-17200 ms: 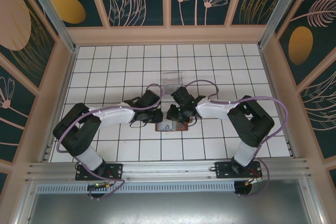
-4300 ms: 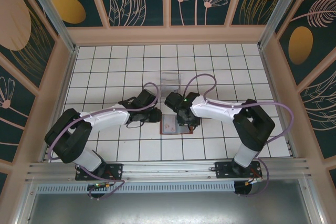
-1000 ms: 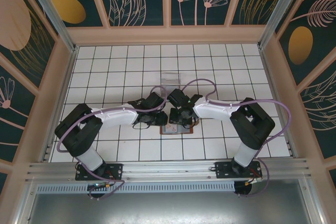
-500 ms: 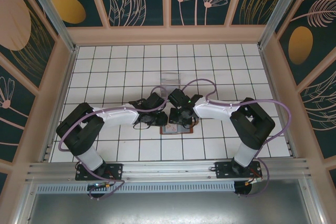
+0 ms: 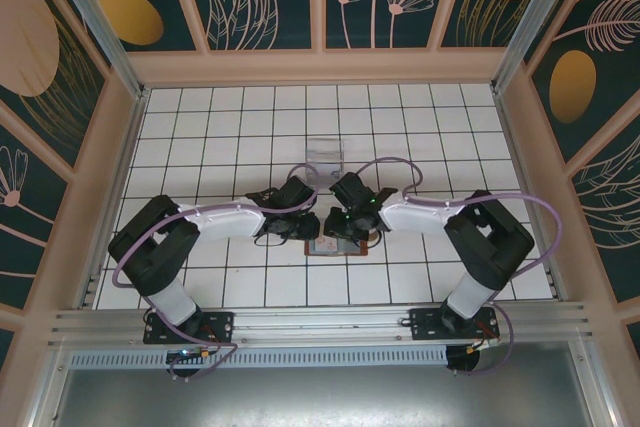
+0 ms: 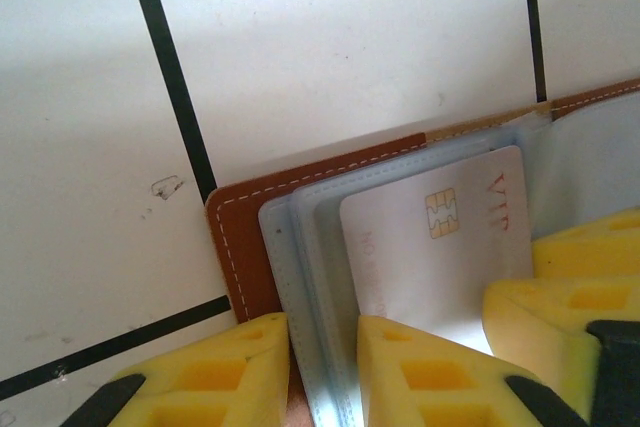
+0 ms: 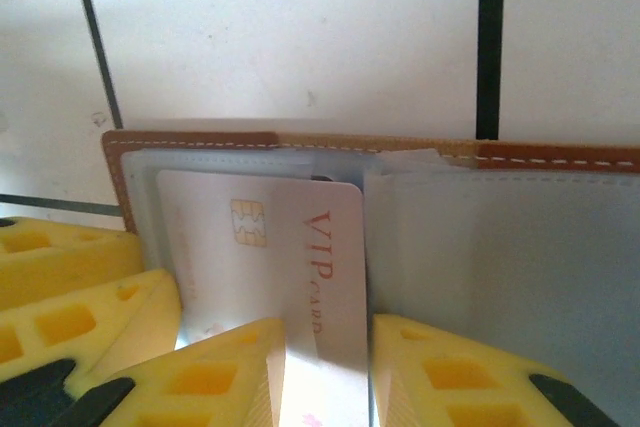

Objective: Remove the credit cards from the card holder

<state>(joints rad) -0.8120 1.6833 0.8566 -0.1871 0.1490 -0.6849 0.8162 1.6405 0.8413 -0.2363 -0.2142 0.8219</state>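
Card holder of reddish-brown leather [image 6: 235, 247], blue-grey sleeves, open near centre of white tiled table [image 5: 400, 127], left gripper [image 6: 325, 347] pinching its sleeve pages, right gripper [image 7: 328, 347] part open around pale VIP-printed chip card [image 7: 300, 247].

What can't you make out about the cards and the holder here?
1. How many cards are inside: the wrist views show one credit card; overlapping sleeves hide any others.
2. The card holder layout: top view, too small, covered by left gripper and right gripper.
3. Card's lower print: right wrist view, glare and yellow fingers cover it.
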